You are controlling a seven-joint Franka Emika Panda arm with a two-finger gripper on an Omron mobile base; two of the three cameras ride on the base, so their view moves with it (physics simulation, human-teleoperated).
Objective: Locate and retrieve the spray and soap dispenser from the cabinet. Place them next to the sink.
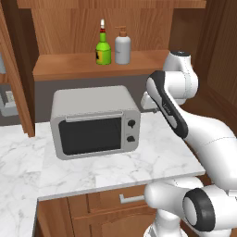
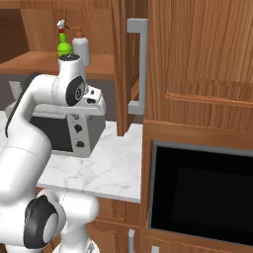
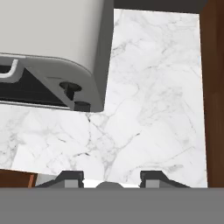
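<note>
A: What's on the counter [image 1: 157, 157]?
B: A grey microwave [image 1: 95, 121], under the cabinet [image 1: 99, 65] shelf.
A: The bottles?
B: Spray [image 1: 103, 47] and soap dispenser [image 1: 122, 46] nearly touch, upright on that shelf.
A: The gripper [image 3: 111, 178]?
B: Empty, fingers slightly apart above the counter.

The arm hides the spray's [image 2: 63, 44] lower body and the microwave's [image 2: 74, 136] left part in the right base view, while the hand view cuts the microwave [image 3: 52, 39] off at its top and left.
</note>
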